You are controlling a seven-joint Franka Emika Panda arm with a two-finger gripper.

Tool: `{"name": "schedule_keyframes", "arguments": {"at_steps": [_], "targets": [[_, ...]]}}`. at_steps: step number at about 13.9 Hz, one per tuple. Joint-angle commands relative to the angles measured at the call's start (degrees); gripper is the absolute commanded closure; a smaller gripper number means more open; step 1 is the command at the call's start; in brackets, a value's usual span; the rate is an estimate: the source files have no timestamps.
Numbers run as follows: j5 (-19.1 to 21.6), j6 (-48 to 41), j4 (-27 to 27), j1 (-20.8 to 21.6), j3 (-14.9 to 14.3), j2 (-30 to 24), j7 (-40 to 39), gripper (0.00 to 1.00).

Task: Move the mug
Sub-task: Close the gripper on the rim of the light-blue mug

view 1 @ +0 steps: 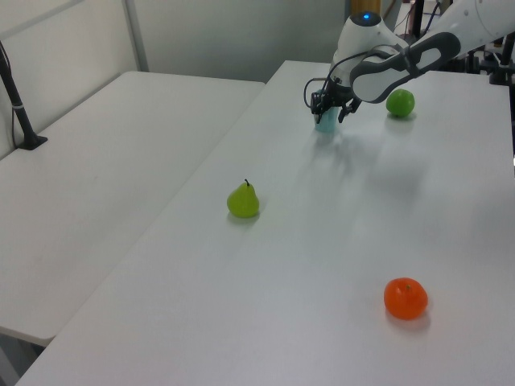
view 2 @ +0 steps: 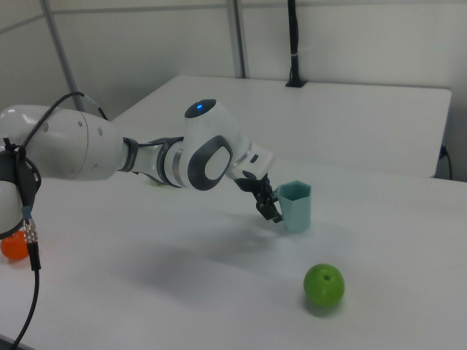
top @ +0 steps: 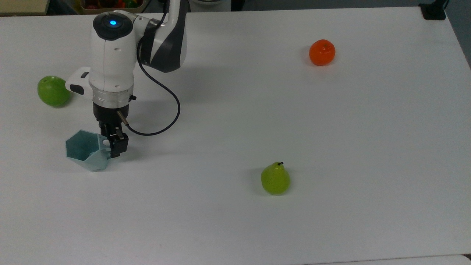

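1. We see the gripper (top: 114,141) down at the mug's handle tab, on the top view's right of the mug; in the right view it (view 2: 267,204) sits at the side of the mug that faces the arm.
2. Its fingers are still wide apart around the tab, and they do not clamp it yet.
3. The mug (top: 85,150) stands upright on the table (top: 257,121), open end up, near the top view's left edge; in the left view it (view 1: 325,121) is at the far end of the table, partly behind the gripper (view 1: 331,103).
4. A black cable (top: 162,106) loops from the wrist out to the top view's right and back up to the arm.
5. The apple (top: 53,91) lies near the mug, above it in the top view and just beside the arm's wrist; in the right view it (view 2: 323,285) is in front of the mug (view 2: 295,205).
6. The pear (top: 275,178) stands well apart from the mug, toward the top view's right.
7. The orange (top: 322,52) lies farther still, at the top view's upper right.
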Motion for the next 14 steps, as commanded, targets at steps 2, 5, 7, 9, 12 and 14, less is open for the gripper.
{"name": "schedule_keyframes", "arguments": {"at_steps": [2,5,7,9,12,14], "targets": [[-2.8,1.7,-0.2,0.1,-0.3,-0.1,0.9,0.50],[-3.3,1.7,-0.2,0.0,-0.3,-0.1,0.9,0.71],[-3.5,1.7,-0.3,0.0,-0.3,-0.1,0.8,0.88],[-3.7,1.7,-0.3,0.0,-0.3,-0.1,0.9,0.97],[-3.8,1.7,-0.3,0.0,-0.3,-0.1,0.8,0.98],[-4.2,1.7,-0.3,0.0,-0.3,-0.2,0.7,0.99]]}}
